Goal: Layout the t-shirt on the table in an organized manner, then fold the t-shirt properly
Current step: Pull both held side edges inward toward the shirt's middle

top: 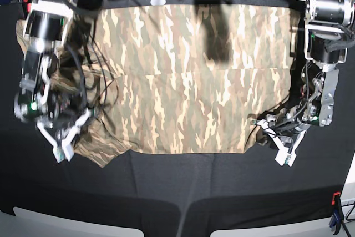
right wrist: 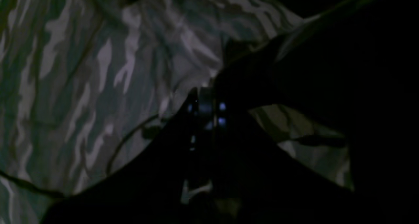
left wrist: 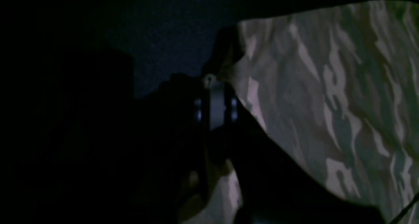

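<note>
— Where's the t-shirt [top: 194, 76]?
— Spread across the black tabletop [top: 183, 192].
— And the hands?
— Left hand [top: 284, 147] pinches its lower corner; right hand [top: 62, 140] is pressed together on the sleeve edge.

No legible text or labels anywhere.

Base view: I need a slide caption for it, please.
Two arms pinch the camouflage t-shirt at opposite edges, spread across the black table.

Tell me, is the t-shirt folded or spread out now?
Mostly spread: the t-shirt lies open across the table, with one crease across its middle.
</note>
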### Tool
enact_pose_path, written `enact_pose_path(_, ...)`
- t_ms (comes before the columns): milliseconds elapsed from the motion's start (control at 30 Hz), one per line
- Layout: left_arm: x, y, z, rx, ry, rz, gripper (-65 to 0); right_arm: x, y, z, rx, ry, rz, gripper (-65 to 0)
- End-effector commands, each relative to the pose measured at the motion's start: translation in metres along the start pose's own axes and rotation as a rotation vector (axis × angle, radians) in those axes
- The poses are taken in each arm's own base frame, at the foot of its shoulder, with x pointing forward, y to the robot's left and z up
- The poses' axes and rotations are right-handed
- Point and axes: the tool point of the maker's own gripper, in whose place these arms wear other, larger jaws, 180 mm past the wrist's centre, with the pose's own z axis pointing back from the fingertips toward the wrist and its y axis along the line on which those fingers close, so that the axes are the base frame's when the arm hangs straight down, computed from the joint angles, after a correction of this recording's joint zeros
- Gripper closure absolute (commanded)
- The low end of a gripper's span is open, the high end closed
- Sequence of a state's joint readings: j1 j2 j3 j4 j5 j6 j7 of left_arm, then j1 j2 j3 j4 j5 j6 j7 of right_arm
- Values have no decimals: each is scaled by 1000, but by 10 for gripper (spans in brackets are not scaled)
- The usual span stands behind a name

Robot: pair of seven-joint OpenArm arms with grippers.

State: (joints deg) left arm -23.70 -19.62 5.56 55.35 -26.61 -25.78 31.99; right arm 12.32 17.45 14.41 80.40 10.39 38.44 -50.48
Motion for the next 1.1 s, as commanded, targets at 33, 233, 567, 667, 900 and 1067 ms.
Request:
enact_pose_path(33, 33, -2, 8, -9, -80, -36, 0, 15, -8, 13, -31, -55, 37, 0)
enact_pose_path(233, 41, -12, 32, -15, -125, -128, 0, -4, -19, 31, -78, -18, 100, 0)
enact_pose_path(567, 17, -10, 72, 32, -102, -215, 0, -12, -46, 47, -134, 24, 144, 0)
enact_pose_path(667, 12, -8, 82, 51, -83, -246, 0, -12, -51, 50, -144, 29, 152, 0)
enact_pose_path(900, -6, 1, 88, 113, -24, -262, 0, -16, -59, 53, -174, 55, 170, 0)
enact_pose_path(1067, -26, 2, 89, 111, 29, -251, 0, -17, -60, 54, -179, 62, 173, 0)
